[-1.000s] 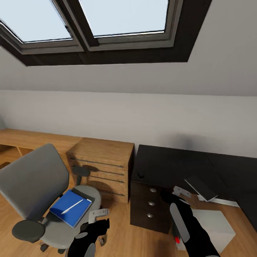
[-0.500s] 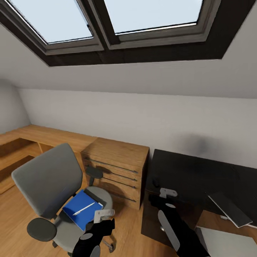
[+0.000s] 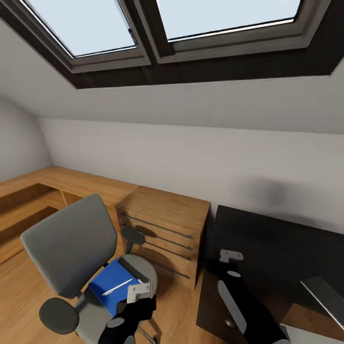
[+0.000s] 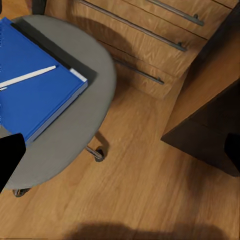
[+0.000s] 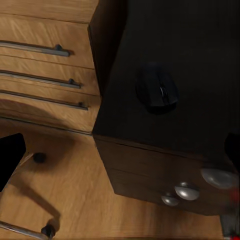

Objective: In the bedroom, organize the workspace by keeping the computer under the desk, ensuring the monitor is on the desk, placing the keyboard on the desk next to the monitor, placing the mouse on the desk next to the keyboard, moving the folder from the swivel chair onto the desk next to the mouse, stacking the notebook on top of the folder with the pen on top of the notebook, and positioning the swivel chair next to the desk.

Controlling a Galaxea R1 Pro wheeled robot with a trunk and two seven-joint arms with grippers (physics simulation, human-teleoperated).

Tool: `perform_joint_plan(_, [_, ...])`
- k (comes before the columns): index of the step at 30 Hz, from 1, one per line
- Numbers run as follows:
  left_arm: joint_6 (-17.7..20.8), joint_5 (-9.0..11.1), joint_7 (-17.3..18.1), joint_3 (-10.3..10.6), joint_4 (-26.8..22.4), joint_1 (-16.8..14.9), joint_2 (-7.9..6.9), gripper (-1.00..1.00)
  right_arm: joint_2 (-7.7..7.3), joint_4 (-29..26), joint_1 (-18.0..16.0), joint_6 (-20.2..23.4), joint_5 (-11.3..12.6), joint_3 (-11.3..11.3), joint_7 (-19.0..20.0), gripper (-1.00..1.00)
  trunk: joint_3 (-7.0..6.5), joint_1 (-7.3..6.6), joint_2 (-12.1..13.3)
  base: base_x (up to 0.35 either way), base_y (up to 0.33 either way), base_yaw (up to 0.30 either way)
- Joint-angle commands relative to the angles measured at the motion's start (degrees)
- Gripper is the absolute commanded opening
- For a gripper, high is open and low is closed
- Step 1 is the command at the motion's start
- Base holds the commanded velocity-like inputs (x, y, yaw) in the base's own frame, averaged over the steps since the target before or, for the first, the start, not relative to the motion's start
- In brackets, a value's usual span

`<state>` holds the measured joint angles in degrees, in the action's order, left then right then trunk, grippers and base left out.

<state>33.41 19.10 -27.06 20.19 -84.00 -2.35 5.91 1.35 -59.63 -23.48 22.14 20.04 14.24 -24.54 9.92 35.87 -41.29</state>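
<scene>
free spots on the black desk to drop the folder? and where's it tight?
Black desk: bare dark top from its wall edge to the front, right of the mouse at its left corner. The wooden drawer unit top is also bare. Crowded: swivel chair seat, taken by the blue folder and pen.

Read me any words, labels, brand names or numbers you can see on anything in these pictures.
None: no readable text.
The blue cover on the swivel chair is plain.
The mouse on the dark desk bears no legible mark.
The wooden drawer unit is unmarked.
</scene>
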Motion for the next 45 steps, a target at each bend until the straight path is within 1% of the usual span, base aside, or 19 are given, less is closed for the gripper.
perform_joint_plan(1, [0.15,0.62,-0.56,0.01,-0.4,0.18,-0.05,1.0,-0.36,-0.41,0.28,0.49,0.37,0.11,-0.83,1.0,0.09,0.02,-0.08,0.0,0.0,0.0])
perform_joint_plan(5, [0.27,0.67,-0.55,-0.23,-1.7,0.4,-0.35,1.0,-1.66,-1.69,1.56,1.8,1.58,-0.07,-2.12,1.0,0.09,0.02,-0.08,0.0,-0.004,0.0])
perform_joint_plan(10, [0.3,0.67,-0.56,-0.31,-3.31,0.41,-0.44,1.0,-3.18,-3.3,1.93,3.43,1.66,-0.09,-3.72,1.0,0.09,0.02,-0.08,0.096,-0.138,0.0])
perform_joint_plan(13, [0.31,0.67,-0.55,-0.37,-4.27,0.41,-0.46,1.0,-3.19,-4.26,1.94,4.4,1.6,-0.09,-4.66,1.0,0.09,0.02,-0.08,0.212,-0.229,0.0])
perform_joint_plan(18, [0.29,0.67,-0.55,-0.5,-5.88,0.41,-0.54,1.0,-3.2,-5.87,1.94,5.2,1.44,-0.01,-4.6,1.0,0.09,0.02,-0.08,0.236,-0.242,0.0])
perform_joint_plan(19, [0.27,0.67,-0.55,-0.5,-6.88,0.41,-0.54,1.0,-3.2,-6.18,1.94,5.2,1.46,-0.04,-4.55,1.0,0.09,0.02,-0.08,0.247,-0.24,0.0])
perform_joint_plan(27, [0.25,0.67,-0.54,-0.43,-6.88,0.41,-0.49,1.0,-3.52,-5.43,1.94,4.52,1.45,-0.07,-3.85,1.0,0.09,0.02,-0.08,0.252,-0.205,0.0])
perform_joint_plan(29, [0.25,0.67,-0.54,-0.39,-6.9,0.41,-0.47,1.0,-3.68,-4.43,1.97,3.42,1.4,-0.01,-2.75,1.0,0.09,0.02,-0.08,0.24,-0.135,0.0])
perform_joint_plan(31, [0.25,0.67,-0.54,-0.32,-6.93,0.41,-0.47,1.0,-3.96,-3.16,1.96,1.75,1.27,0.11,-0.33,1.0,0.09,0.02,-0.08,0.154,-0.076,0.0])
perform_joint_plan(33, [0.3,0.67,-0.54,-0.17,-6.95,0.41,-0.46,1.0,-4.55,-1.23,1.96,-1.03,0.94,0.25,4.91,1.0,0.09,0.02,-0.08,0.072,-0.036,0.0])
perform_joint_plan(35, [0.32,0.67,-0.54,0.09,-6.99,0.41,-0.43,1.0,-5.31,0.31,2.0,-3.73,0.19,0.26,11.27,1.0,0.09,0.02,-0.08,0.029,-0.015,0.0])
perform_joint_plan(36, [0.33,0.67,-0.54,0.25,-7.16,0.41,-0.37,1.0,-5.65,1.08,1.97,-5.37,-0.25,0.23,15.49,1.0,0.09,0.02,-0.08,0.012,-0.006,0.0])
perform_joint_plan(37, [0.3,0.67,-0.54,0.52,-7.4,0.41,-0.33,1.0,-5.83,2.11,1.99,-6.64,-0.47,0.17,18.05,1.0,0.09,0.02,-0.08,0.006,-0.003,0.0])
perform_joint_plan(39, [0.27,0.64,-0.54,0.77,-7.61,0.41,-0.25,1.0,-5.87,4.2,1.96,-8.28,-0.64,0.12,19.65,1.0,0.09,0.02,-0.08,0.003,-0.002,0.0])
perform_joint_plan(41, [0.27,0.65,-0.54,0.85,-7.66,0.41,-0.23,1.0,-5.86,5.22,1.95,-9.05,-0.69,0.12,20.05,1.0,0.09,0.02,-0.08,0.002,-0.001,0.0])
perform_joint_plan(44, [0.2,0.63,-0.55,0.96,-7.82,0.41,-0.2,1.0,-5.71,6.91,1.94,-10.36,-0.95,0.21,20.57,1.0,0.63,0.68,-1.28,0.0,0.0,0.0])
perform_joint_plan(45, [0.12,0.6,-0.61,1.72,-7.9,0.41,-0.2,1.0,-5.67,7.29,1.94,-10.62,-1.1,0.25,20.58,1.0,0.81,0.9,-1.68,0.0,0.0,0.0])
